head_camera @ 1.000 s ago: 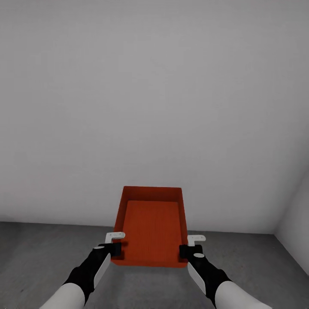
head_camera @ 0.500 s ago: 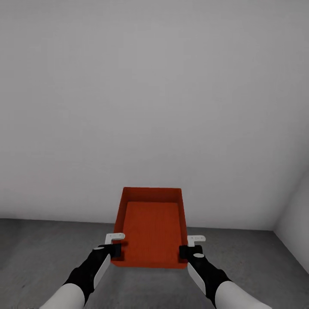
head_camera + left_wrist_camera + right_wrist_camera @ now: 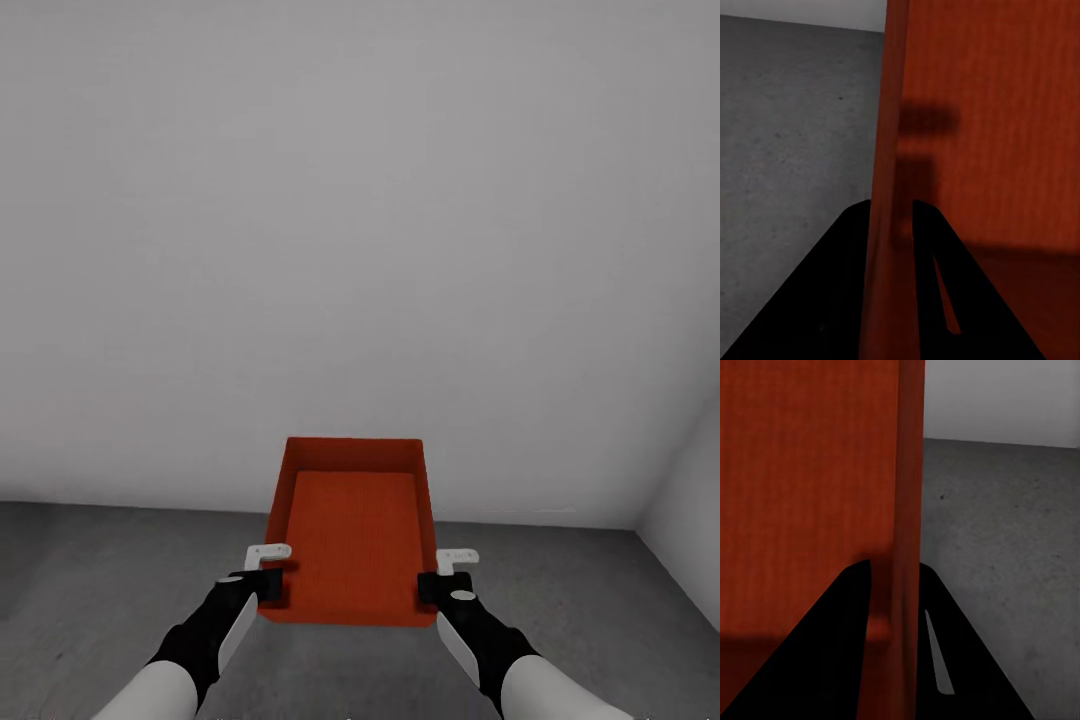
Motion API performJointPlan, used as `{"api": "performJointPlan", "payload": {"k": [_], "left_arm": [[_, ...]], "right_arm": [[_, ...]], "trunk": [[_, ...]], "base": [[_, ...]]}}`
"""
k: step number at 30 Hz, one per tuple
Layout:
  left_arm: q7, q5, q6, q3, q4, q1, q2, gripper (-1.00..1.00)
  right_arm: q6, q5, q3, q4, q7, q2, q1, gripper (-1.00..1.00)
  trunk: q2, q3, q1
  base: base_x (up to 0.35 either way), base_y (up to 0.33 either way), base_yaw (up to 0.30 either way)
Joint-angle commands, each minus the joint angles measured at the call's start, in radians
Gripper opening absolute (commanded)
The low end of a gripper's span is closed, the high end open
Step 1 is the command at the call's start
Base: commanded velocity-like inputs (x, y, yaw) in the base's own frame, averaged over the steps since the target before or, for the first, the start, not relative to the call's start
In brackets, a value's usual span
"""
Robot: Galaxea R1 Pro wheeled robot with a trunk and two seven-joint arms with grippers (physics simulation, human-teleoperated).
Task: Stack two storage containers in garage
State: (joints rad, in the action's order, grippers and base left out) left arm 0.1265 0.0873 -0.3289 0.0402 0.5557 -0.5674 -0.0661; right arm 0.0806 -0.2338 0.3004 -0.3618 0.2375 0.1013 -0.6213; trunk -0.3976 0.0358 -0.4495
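One orange-red storage container hangs in front of me above the dark concrete floor of the garage, its open top facing up and nothing inside. My left gripper is shut on its left wall near the near corner, and my right gripper is shut on its right wall. Up close, the left gripper straddles the thin red wall of the container, one finger on each side. The right gripper clamps the opposite wall of the container the same way.
A plain grey-white wall stands straight ahead and meets the floor just beyond the container. A second wall forms a corner at the right. Bare concrete spreads to the left and right below my arms.
The line where wall meets floor has crept slightly up the picture, so the camera has shifted. The container and both grippers keep their places relative to me.
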Motion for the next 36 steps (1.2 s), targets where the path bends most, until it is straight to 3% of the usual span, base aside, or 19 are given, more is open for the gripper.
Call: {"api": "performJointPlan", "payload": {"k": [1, 36], "left_arm": [[0.012, -0.003, -0.007, -0.037, 0.0, 0.0, 0.002, -1.0], [0.012, -0.003, -0.007, -0.037, 0.0, 0.0, 0.002, -1.0]], "right_arm": [[-0.027, 0.013, -0.045, -0.005, 0.079, -0.006, -0.001, -1.0], [-0.031, 0.013, -0.045, -0.005, 0.08, -0.006, -0.001, -1.0]], "trunk": [[-0.003, 0.004, -0.001], [-0.003, 0.061, -0.001]], "base": [[0.0, 0.0, 0.0], [0.0, 0.0, 0.0]]}}
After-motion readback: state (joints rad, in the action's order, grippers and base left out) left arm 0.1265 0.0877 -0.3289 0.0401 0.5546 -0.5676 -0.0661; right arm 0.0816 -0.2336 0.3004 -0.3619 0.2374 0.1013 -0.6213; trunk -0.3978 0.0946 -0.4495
